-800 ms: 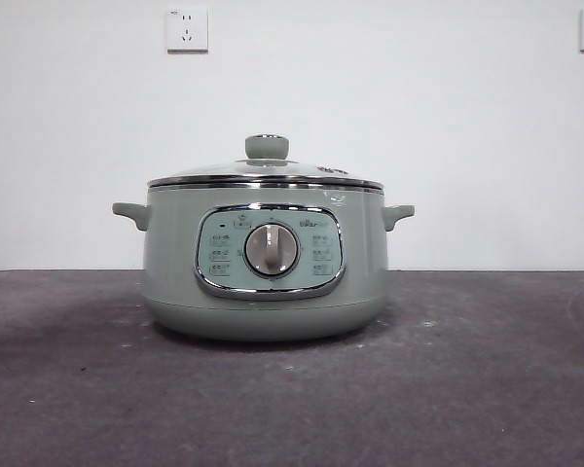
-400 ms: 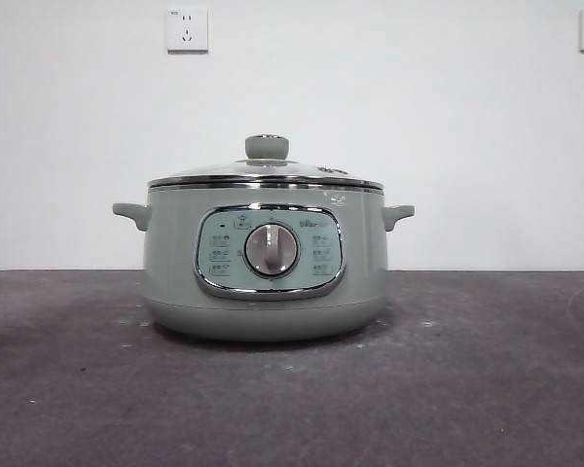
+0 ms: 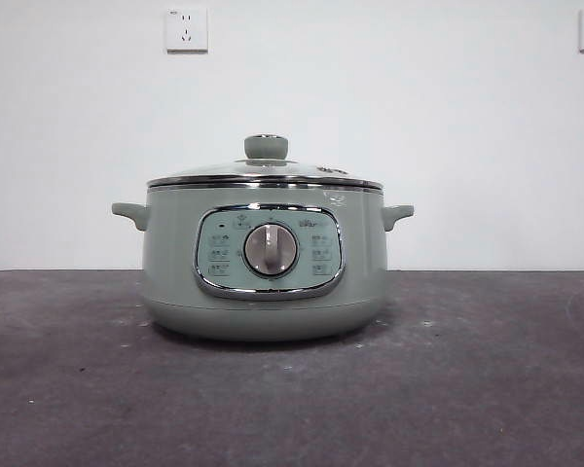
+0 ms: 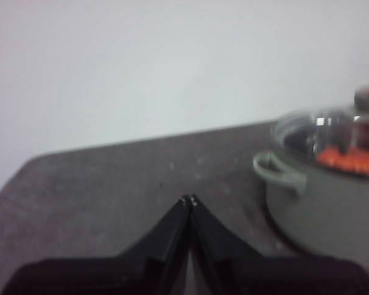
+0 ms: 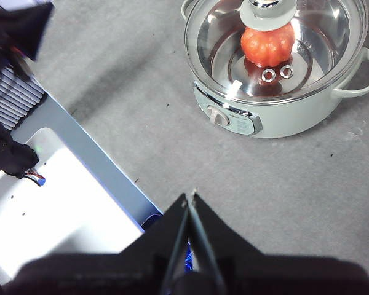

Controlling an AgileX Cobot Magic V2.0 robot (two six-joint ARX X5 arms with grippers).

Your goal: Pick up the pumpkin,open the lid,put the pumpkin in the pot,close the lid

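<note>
Pumpkin [image 5: 267, 44] inside pot [image 5: 277, 117], lid [image 5: 274, 52] on; both hands [image 5: 191, 198] [image 4: 189, 200] closed, empty, well clear.

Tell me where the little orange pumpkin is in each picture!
Front view: the pumpkin is not seen; the pot's green wall hides whatever is inside.
Left wrist view: the pumpkin shows as a blurry orange patch under the glass lid, near the right edge.
Right wrist view: the pumpkin sits inside the pot, under the lid, near the top edge.
Shared landmark: the lid's round knob tops the pot in every view.
</note>
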